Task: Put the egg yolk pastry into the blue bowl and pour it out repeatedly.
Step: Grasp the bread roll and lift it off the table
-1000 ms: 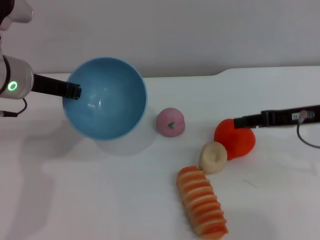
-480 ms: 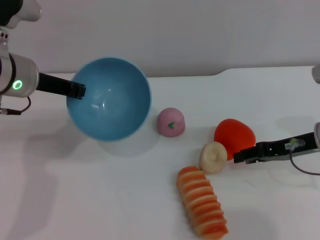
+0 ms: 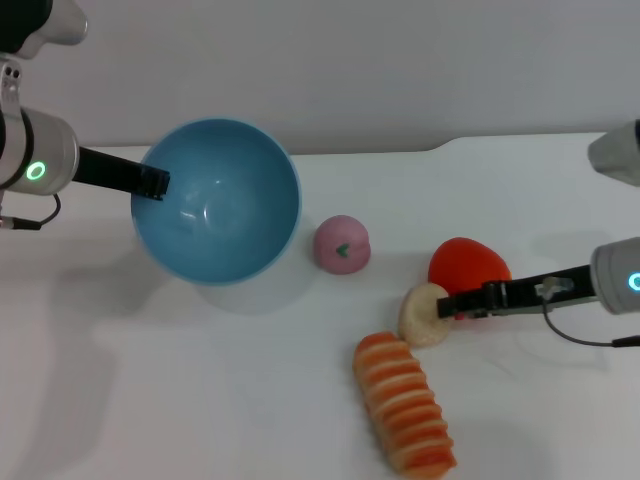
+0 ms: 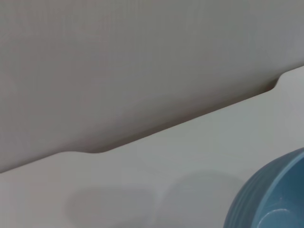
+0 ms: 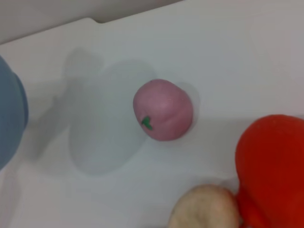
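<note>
The blue bowl (image 3: 225, 205) is held tilted above the table's left side, its opening facing up and toward me; it shows empty. My left gripper (image 3: 152, 183) is shut on its left rim. The bowl's edge also shows in the left wrist view (image 4: 273, 199) and the right wrist view (image 5: 9, 118). The egg yolk pastry (image 3: 424, 314) lies on the table right of centre, against the red pear (image 3: 470, 264). My right gripper (image 3: 450, 304) is low at the pastry's right side, in front of the pear. The pastry also shows in the right wrist view (image 5: 204, 209).
A pink ball with a green mark (image 3: 342, 243) lies between bowl and pastry. A long orange-and-cream striped roll (image 3: 403, 403) lies in front of the pastry. The white table's back edge (image 3: 400, 150) meets a grey wall.
My right gripper has come down from behind the pear and moved left to the pastry's right side. The bowl in my left gripper has shifted slightly.
</note>
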Controlling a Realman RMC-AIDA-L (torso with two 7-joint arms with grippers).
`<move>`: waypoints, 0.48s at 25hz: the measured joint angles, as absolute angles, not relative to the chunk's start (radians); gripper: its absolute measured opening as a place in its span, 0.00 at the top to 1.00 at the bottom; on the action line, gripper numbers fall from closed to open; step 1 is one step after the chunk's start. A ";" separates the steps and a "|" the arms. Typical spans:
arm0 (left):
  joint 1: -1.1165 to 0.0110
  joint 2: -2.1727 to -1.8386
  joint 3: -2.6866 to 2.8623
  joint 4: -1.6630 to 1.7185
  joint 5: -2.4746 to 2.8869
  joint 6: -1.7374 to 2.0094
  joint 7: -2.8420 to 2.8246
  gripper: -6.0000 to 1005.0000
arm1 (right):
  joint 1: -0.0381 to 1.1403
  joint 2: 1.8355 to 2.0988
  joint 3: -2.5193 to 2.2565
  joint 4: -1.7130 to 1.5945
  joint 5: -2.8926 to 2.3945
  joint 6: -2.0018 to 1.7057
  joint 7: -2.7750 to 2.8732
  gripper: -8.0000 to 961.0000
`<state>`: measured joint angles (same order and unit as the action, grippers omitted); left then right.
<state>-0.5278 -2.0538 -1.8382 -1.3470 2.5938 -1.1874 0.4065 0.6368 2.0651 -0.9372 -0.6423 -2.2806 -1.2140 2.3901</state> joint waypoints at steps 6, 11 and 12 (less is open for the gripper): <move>-0.529 -2.053 -1.838 -1.350 2.594 -1.187 0.407 0.99 | 0.654 2.069 -0.939 -0.593 -2.219 -1.141 2.369 0.46; -0.529 -2.053 -1.839 -1.350 2.594 -1.186 0.408 0.99 | 0.654 2.070 -0.939 -0.557 -2.159 -1.120 2.354 0.44; -0.529 -2.053 -1.839 -1.350 2.594 -1.186 0.409 0.99 | 0.654 2.069 -0.939 -0.551 -2.157 -1.117 2.353 0.44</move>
